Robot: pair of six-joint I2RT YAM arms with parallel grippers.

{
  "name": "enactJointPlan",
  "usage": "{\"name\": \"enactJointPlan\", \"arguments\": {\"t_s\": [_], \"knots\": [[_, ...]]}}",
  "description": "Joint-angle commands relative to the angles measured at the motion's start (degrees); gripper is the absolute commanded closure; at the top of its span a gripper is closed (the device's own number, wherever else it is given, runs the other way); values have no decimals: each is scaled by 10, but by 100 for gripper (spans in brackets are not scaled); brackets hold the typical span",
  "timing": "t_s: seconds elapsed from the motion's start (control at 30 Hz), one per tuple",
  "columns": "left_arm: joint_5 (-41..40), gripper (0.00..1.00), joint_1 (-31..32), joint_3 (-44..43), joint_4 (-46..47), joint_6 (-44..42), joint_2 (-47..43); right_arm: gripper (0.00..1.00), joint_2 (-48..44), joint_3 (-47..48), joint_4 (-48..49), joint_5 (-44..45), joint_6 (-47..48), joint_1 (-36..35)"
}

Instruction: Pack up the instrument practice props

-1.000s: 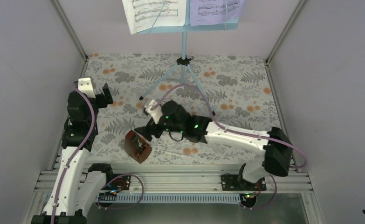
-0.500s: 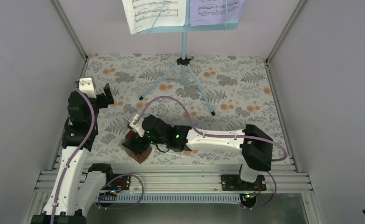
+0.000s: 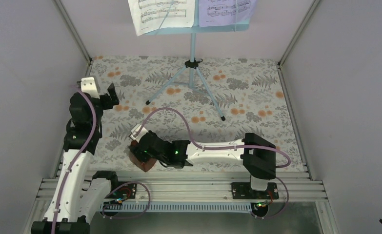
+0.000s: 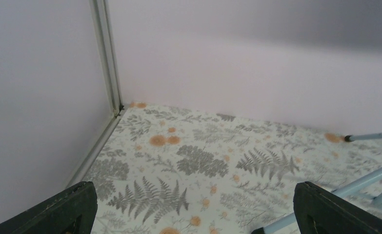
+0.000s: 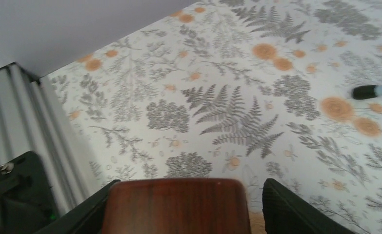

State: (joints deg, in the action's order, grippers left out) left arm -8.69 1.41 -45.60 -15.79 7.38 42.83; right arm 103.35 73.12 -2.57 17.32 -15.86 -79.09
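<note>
The right gripper (image 5: 188, 187) straddled the reddish-brown metronome (image 5: 176, 209), which sat on the floral cloth (image 5: 237, 117) by the table's near edge. I couldn't tell whether the fingers pinched it. The left gripper (image 4: 193, 207) hung spread wide, empty. This looked like the metronome pickup; next it needed a firm squeeze, then a lift.

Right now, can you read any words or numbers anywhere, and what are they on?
White sheet-music page on the music stand: printed staves and notes only, too small to read any words.
Lavender page beside it: the same, too small to read.
Metronome: plain reddish-brown top, no lettering shows.
Nothing else in view carries words, numbers or signs that can be read.
</note>
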Motion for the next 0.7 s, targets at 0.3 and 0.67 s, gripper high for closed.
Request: {"name": "enactJointPlan", "arguments": {"t_s": [0.3,0.67], "knots": [[97,0,8,-200,41,46,119,44,-46,-34,-114,272,-165,53],[91,0,21,-169,71,17,149,33,-110,-86,-67,215,-151,134]]}}
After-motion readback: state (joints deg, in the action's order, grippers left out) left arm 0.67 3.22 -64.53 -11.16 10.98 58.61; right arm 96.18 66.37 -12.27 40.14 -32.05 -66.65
